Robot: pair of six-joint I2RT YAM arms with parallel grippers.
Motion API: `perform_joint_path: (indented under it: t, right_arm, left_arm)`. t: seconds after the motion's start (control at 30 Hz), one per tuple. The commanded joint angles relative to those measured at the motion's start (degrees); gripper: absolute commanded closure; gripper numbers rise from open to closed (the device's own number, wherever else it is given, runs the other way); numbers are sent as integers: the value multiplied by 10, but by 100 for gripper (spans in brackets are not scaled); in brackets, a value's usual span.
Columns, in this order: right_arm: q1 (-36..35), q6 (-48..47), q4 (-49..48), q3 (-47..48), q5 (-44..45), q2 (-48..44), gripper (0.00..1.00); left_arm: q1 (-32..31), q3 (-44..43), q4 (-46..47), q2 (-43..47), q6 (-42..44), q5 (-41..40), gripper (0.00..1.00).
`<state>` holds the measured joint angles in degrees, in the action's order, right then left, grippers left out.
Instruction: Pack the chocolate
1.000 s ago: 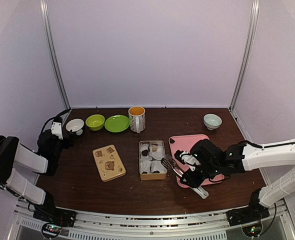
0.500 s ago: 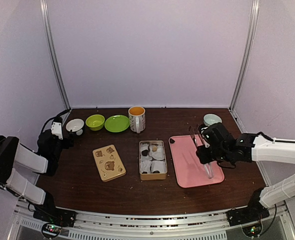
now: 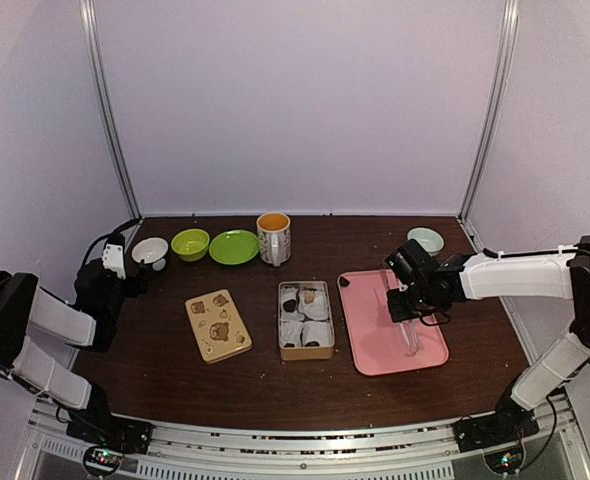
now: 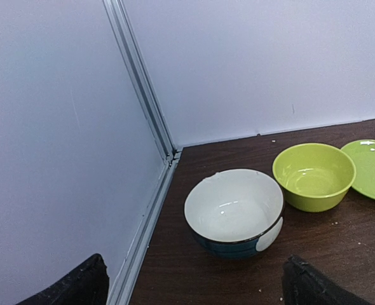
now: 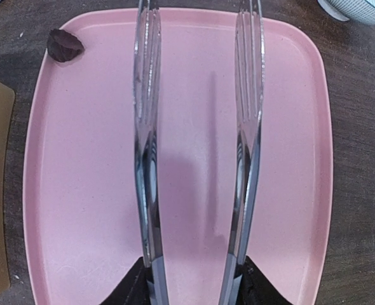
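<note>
A dark brown chocolate lies at the far left corner of the pink tray. More dark chocolates sit in white paper cups in the open tin. My right gripper is shut on the metal tongs and holds them over the tray. Their two arms stand apart with nothing between them, tips pointing to the tray's far edge. In the top view the right gripper is over the tray's right half. My left gripper is open and empty, in front of a white bowl.
The bear-printed tin lid lies left of the tin. A green bowl, green plate and mug stand along the back. A pale blue bowl stands behind the tray.
My right gripper with the tongs has moved from beside the tin, right and back, to over the tray's right half. The tongs have turned to point away. The left arm has not moved.
</note>
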<state>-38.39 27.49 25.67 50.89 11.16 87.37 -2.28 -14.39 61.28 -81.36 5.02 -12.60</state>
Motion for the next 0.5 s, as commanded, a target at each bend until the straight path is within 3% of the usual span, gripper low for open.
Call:
perform_joint_path:
  t: [0.0,0.47]
  right_arm:
    - [13,-4,-11,19,-34,21,57]
    - [37,-22,-35,14,-103,45,55]
  left_arm:
    - [5,-9,30,-4,-2,6,2]
    - [4,-8,30,-4,-3,7,2]
